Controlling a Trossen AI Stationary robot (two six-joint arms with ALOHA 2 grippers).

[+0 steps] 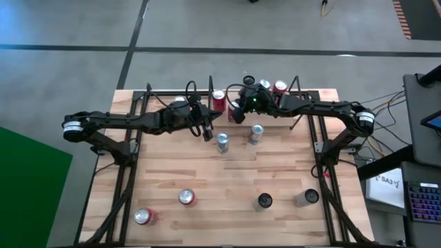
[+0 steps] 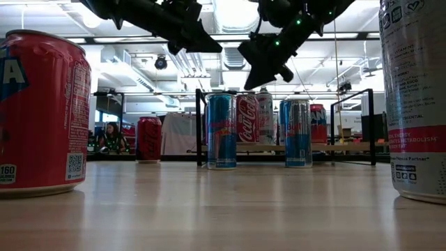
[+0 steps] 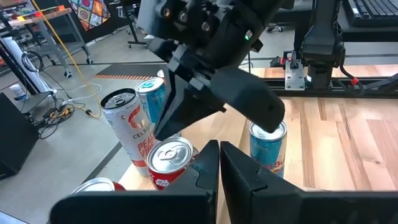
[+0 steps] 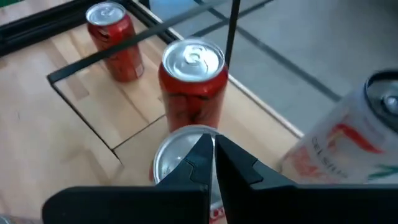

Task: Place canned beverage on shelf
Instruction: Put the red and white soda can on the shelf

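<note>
Left pincer [image 1: 207, 133] closed, right pincer [image 1: 236, 114] closed above shelf [image 1: 303, 93]

Shelf [image 1: 303, 94] is sitting at the table's [image 1: 227, 207] twelve o'clock edge, cans [image 1: 265, 86] standing on it; two cans [image 1: 239, 139] are standing centrally; four are standing toward six o'clock from me.

Green mat [image 1: 31, 186] left of table; keyboard [image 1: 422, 200] right; seated person [image 2: 110, 137] behind.

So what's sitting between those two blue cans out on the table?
Nothing on the table: bare wood separates the blue cans in the high view. The low view shows shelf cans behind that gap.
</note>
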